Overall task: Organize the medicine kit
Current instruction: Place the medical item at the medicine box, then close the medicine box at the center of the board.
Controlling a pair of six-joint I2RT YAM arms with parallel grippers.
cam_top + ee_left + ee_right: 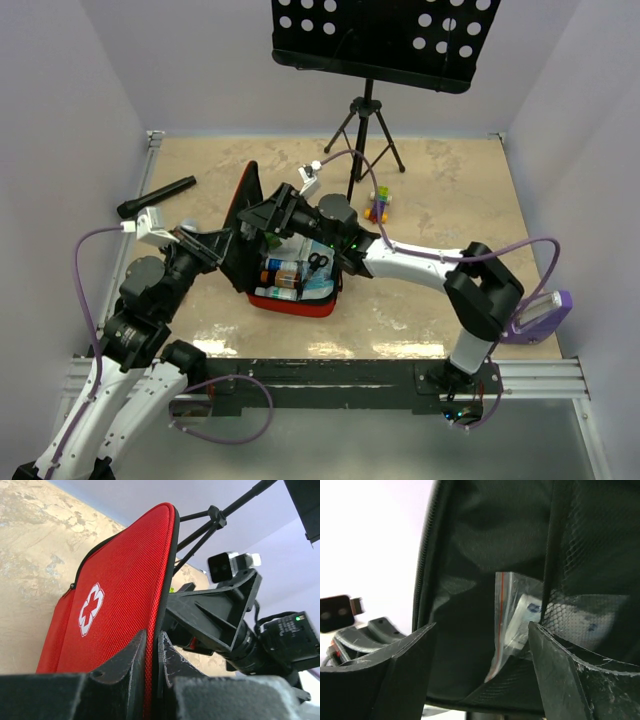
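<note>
The medicine kit (295, 303) looked mostly packed; the left gripper (152, 645) pinched its lid, and the right gripper (481, 630) gaped empty beside a pocketed packet (512, 620).

Medicine kit (125, 585): red woven cloth, was matt.
Mesh pocket (592, 540): black netting, was matt.
Packet (512, 625): clear plastic, was glossy.
Table (450, 200): mottled beige top, shone.

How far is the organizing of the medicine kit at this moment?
Looks done: bottles and scissors lie in the medicine kit base. In hand: the left gripper pinches the lid upright, and the open right gripper stands at a clear zip bag by the lid's mesh pocket. Left, probably: seating that bag and zipping the kit shut.
</note>
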